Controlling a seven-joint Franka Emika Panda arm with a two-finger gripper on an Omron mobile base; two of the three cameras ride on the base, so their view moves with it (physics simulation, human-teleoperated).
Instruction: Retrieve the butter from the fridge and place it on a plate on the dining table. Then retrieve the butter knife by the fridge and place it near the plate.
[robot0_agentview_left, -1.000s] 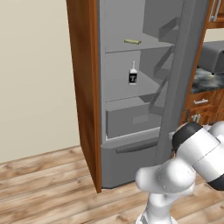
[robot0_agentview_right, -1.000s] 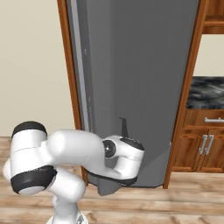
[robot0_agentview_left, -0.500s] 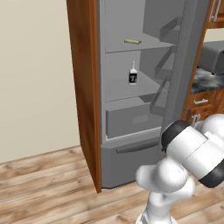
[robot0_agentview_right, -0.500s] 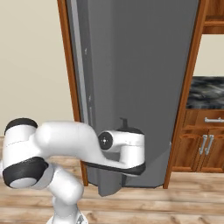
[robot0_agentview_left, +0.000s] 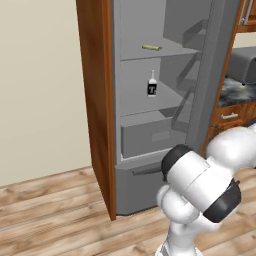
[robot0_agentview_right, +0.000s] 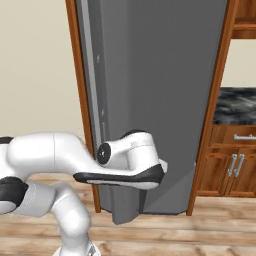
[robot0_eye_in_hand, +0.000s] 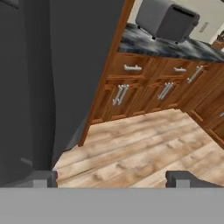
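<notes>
**Dark fingertips wide apart, nothing held, butter not yet fetched**

Dark gripper (robot0_eye_in_hand: 111, 178) tips sit far apart at the bottom of the hand view, nothing between them, empty. Hand camera looks past the fridge door (robot0_eye_in_hand: 65, 78) edge at wood floor (robot0_eye_in_hand: 144, 144) and the lower cabinets (robot0_eye_in_hand: 148, 87) under a marbled wall counter (robot0_eye_in_hand: 175, 48), so the tool points away from the shelves. In the right base view the hand is mostly hidden behind the wrist, in front of the open door.

Butter (robot0_agentview_left: 151, 48) lies on the upper shelf of the fridge (robot0_agentview_left: 150, 100), well above the arm; a small white bottle (robot0_agentview_left: 152, 85) stands on the shelf below it.

Risks as I judge them:
- Arm must rise and swing round the door; elbow or wrist could clip the door and push it partly closed over the shelves.
- Butter is slim and lies flat; a high approach could close on air, a low one could hit the shelf lip.
- Reach too low and the bottle gets knocked over or grabbed instead.
- Shelf is high; the base may stand too close for a clean reach.
</notes>
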